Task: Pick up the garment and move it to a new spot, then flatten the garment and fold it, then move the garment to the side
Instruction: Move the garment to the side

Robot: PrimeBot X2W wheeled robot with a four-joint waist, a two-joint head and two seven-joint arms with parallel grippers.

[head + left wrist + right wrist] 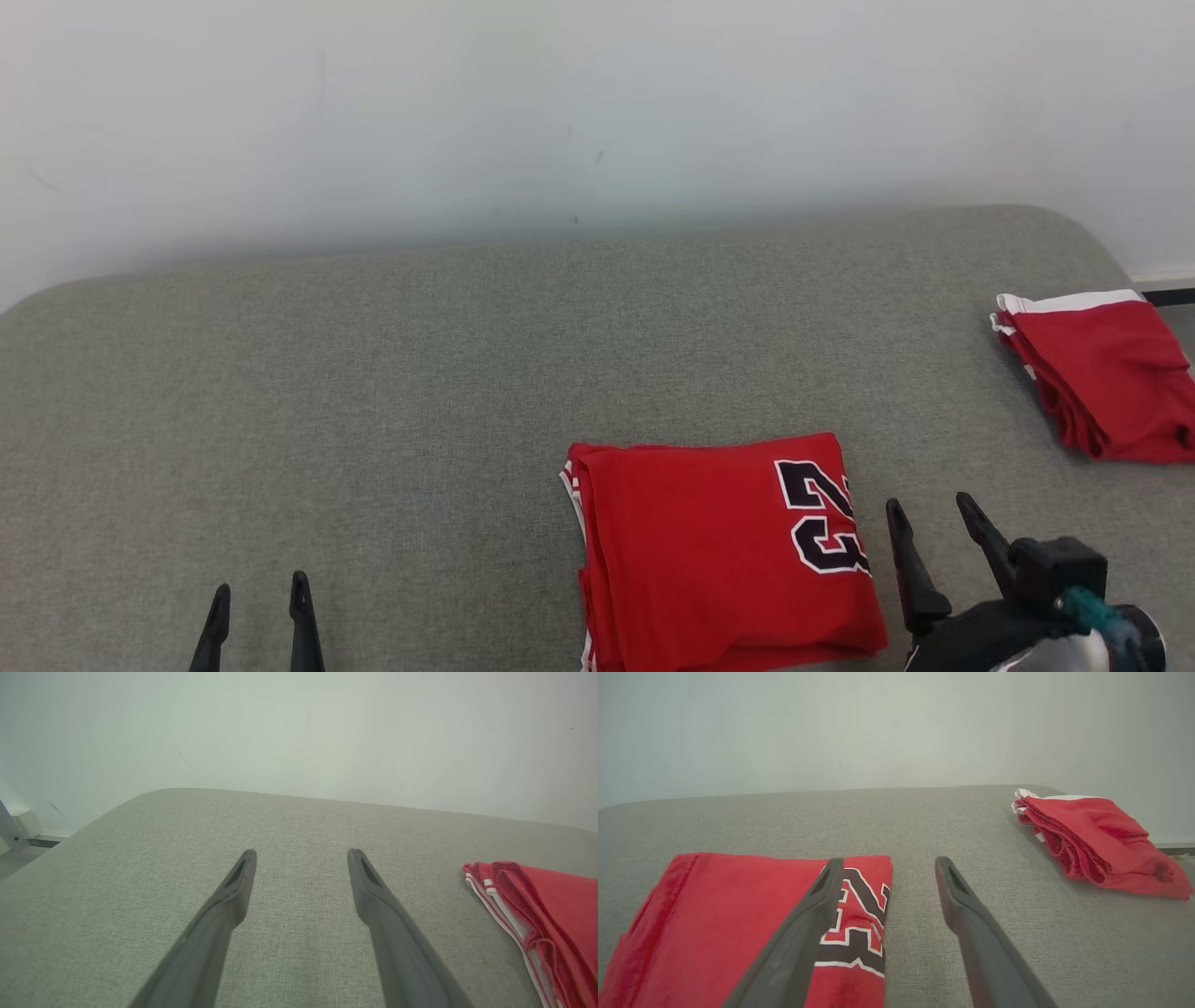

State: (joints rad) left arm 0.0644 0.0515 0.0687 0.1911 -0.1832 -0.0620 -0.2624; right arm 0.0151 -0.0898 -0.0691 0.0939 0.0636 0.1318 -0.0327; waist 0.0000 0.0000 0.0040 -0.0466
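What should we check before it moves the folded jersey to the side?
1. Fold: jersey lies folded and flat on the grey surface: ok.
2. Reach: right gripper open, empty, just beside the numbered edge: ok.
3. Clearance: left gripper open, empty, well apart from the jersey: ok.
4. Grip on the jersey: not ok, not yet held.
5. Landing room: bare surface between the jersey and the second folded red garment at far right: ok.
6. Lower layers lined up: cannot tell.
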